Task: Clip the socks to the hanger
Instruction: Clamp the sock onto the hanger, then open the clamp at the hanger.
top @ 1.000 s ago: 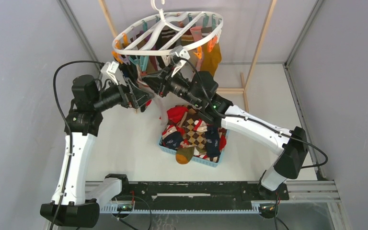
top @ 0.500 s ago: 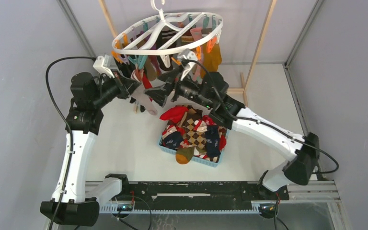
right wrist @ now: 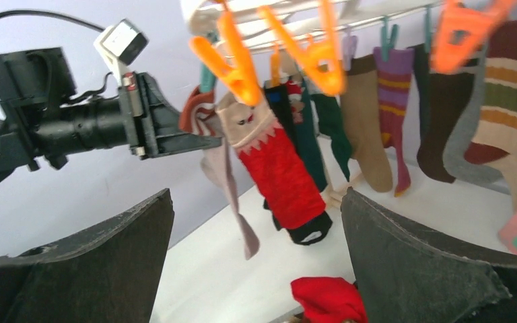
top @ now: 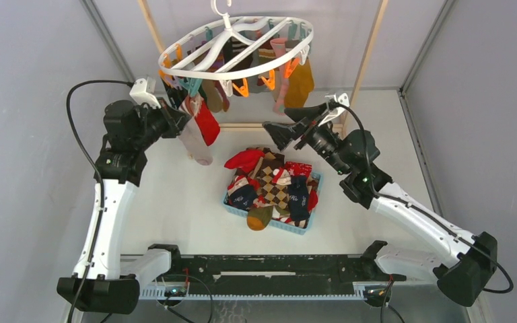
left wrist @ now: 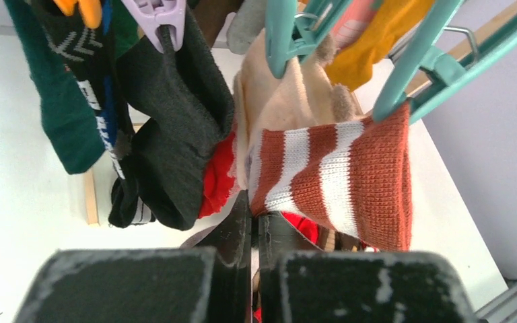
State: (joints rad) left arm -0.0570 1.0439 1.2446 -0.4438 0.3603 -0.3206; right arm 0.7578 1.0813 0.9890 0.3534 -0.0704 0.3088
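Below — white table [top: 175, 195], socks [top: 272, 185], grey walls [top: 33, 101]

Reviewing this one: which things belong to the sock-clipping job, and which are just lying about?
Job: hanger, clipped socks, loose socks in the blue basket, left tool, right tool.
Lying about: wooden frame poles, black base rail.
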